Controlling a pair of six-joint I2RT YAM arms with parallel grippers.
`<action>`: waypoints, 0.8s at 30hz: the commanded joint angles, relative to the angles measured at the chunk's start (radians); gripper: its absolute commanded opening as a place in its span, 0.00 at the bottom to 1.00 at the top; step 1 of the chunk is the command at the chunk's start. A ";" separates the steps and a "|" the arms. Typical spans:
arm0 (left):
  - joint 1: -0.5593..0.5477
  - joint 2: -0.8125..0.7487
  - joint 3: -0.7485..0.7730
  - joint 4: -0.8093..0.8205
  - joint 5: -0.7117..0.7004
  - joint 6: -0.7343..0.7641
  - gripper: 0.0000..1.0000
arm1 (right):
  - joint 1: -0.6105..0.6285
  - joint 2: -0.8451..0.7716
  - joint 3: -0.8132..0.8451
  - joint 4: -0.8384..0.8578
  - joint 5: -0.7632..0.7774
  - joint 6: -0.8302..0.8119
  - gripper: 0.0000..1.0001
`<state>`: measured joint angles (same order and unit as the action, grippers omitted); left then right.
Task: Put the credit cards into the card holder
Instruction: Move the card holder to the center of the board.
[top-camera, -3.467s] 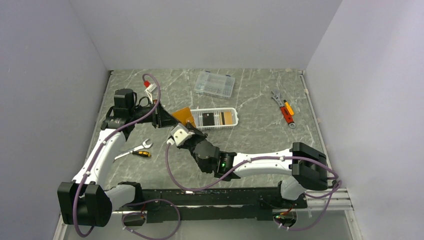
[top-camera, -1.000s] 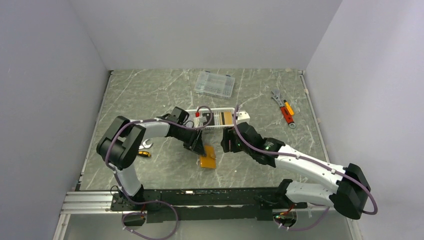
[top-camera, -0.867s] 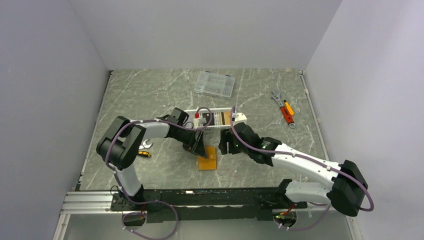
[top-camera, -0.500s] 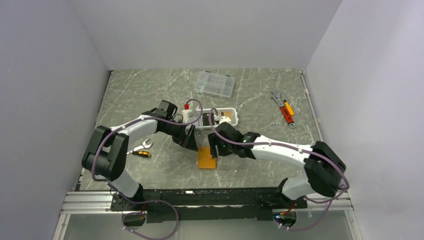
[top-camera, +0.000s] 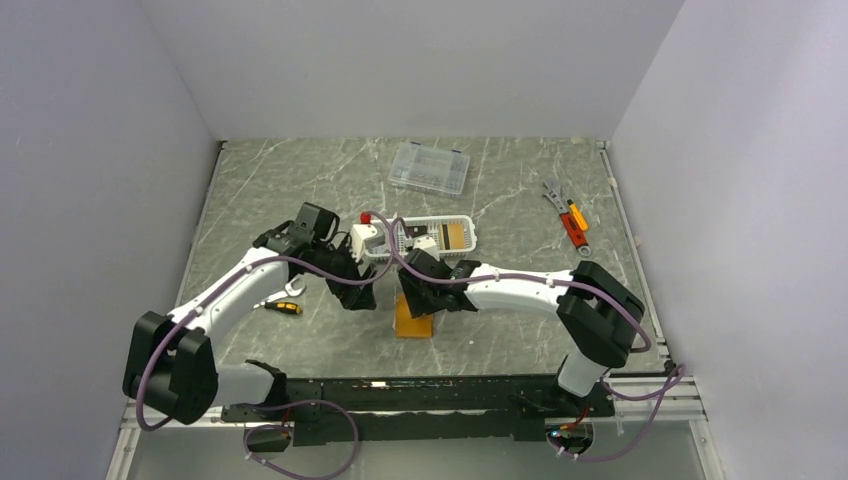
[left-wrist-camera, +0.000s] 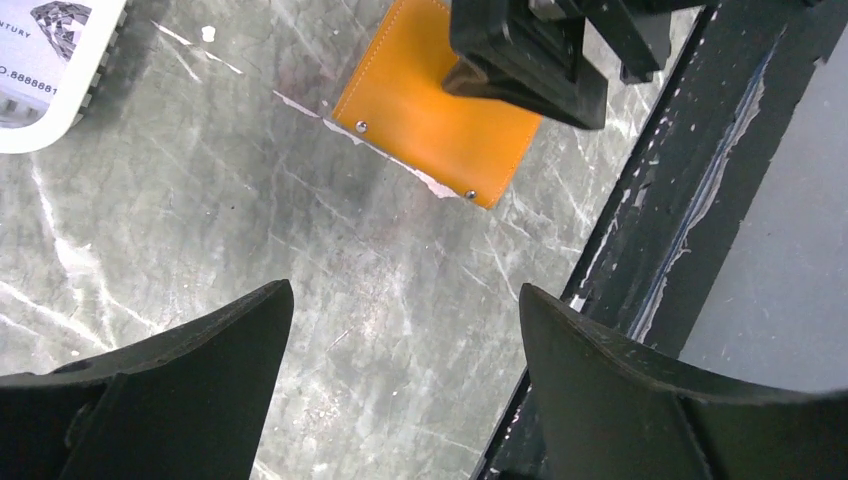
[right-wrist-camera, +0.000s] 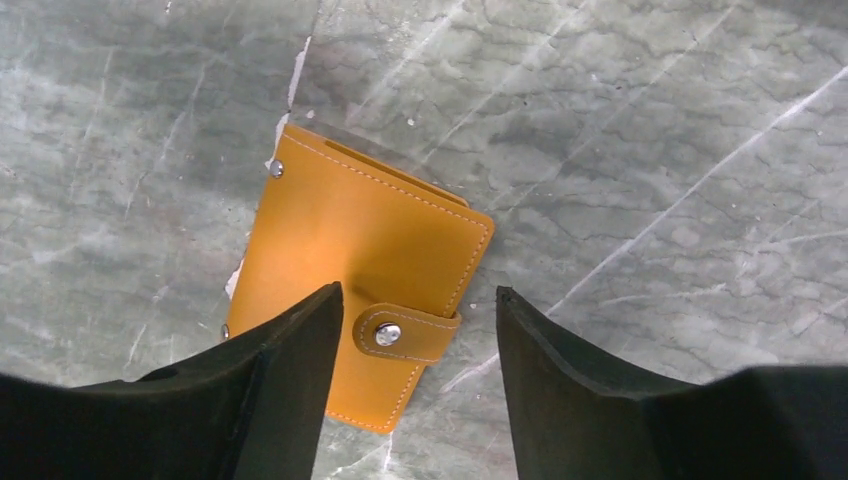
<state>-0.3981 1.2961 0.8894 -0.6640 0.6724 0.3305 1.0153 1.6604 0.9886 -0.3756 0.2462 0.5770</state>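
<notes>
Over on the left, the left claw (left-wrist-camera: 405, 300) is seen spread wide and empty, hung above bare worktop (left-wrist-camera: 300, 260) just beside the card holder (right-wrist-camera: 360, 250). The holder is laid flat near the front rail, folded shut, with its snap tab fastened. Over it the right claw (right-wrist-camera: 418, 295) is poised, jaws parted and nothing pinched, and the tab is framed between them.

The step in hand is judged to be the opening of the holder; no card has been lifted yet. A grip on the tab or the flap edge is called for next, with the body pinned by the other claw so that it is not dragged.

Further back, the credit cards (top-camera: 455, 235) are kept in the white basket (top-camera: 470, 247).

Counted:
- One holder, one basket and one clear compartment box (top-camera: 430, 167) are seen.
- Of the cards, only a gold-brown one, a black one and a pale one can be made out; the rest are hidden by the arms.
</notes>
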 joint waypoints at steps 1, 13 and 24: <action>-0.039 -0.054 0.006 -0.003 -0.053 0.074 0.88 | -0.006 -0.016 -0.009 -0.043 0.039 0.025 0.57; -0.225 -0.041 0.001 0.047 -0.175 0.078 0.87 | -0.082 -0.137 -0.167 0.064 -0.066 0.092 0.32; -0.023 0.103 0.199 0.041 -0.072 0.011 0.82 | -0.300 -0.322 -0.141 0.082 -0.289 0.039 0.62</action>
<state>-0.5499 1.3579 0.9554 -0.6422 0.5083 0.3717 0.8150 1.4364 0.7807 -0.3069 0.0555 0.6510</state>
